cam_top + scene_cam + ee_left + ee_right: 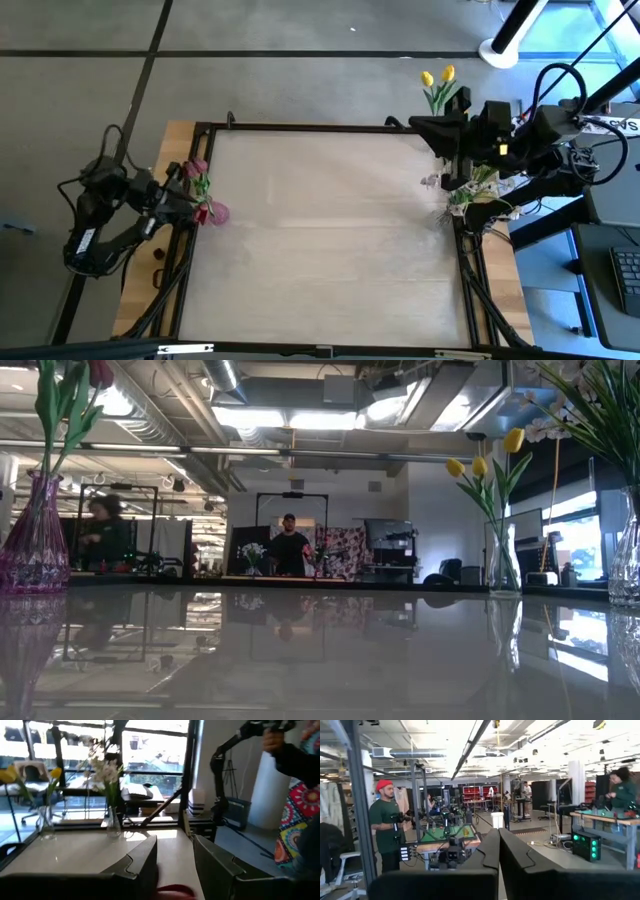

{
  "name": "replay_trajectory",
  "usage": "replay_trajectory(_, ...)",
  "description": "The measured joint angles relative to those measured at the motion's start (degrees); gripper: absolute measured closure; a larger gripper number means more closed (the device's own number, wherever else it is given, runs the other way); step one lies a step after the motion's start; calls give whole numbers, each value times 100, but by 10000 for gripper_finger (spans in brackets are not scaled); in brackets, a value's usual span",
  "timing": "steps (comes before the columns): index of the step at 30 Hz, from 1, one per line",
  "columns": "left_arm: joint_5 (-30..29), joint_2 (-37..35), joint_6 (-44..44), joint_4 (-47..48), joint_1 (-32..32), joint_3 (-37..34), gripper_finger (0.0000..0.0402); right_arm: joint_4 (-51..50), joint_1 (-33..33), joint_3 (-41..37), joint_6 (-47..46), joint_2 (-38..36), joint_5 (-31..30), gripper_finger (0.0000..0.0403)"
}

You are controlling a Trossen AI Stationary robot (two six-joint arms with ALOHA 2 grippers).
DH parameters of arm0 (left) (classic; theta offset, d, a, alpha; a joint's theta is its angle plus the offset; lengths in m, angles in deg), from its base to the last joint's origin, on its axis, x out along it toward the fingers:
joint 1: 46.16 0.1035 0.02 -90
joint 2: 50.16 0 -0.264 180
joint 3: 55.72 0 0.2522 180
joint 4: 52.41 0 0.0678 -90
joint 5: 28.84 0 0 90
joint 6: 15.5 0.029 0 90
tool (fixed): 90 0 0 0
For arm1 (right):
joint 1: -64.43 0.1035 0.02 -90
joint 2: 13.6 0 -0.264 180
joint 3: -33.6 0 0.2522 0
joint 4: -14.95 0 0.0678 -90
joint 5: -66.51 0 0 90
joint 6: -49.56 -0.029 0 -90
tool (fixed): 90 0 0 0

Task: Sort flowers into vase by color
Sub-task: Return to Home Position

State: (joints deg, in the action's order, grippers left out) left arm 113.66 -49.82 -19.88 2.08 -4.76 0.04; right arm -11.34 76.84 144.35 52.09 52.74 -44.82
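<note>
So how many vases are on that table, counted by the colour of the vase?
Purple vase, holding red flowers: 1
Clear vases, one holding yellow flowers, the other white blossoms: 2
Total: 3 vases

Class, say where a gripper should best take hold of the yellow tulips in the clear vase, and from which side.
Grip the yellow tulips by their stems just above the rim of the clear vase, probably coming level across the table: the stems are bunched and fairly upright there, while blooms and leaves fan out higher.
</note>
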Motion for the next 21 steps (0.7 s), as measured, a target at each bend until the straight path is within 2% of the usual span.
replay_trajectory(5, -493, 0, 392, 856, -447, 626, 279, -230, -4, 4, -220, -61, -171, 394)
replay_trajectory(9, -1021, -2, 489, 1059, -1025, 993, 288, -312, -4, 4, -228, -48, -263, 394)
replay_trajectory(14, -1673, -2, 522, 878, -1818, 1041, 303, -311, -4, 4, -222, -52, -265, 394)
replay_trajectory(21, -1785, -2, 607, -336, -2418, 468, 315, -309, -4, 4, -224, -50, -265, 394)
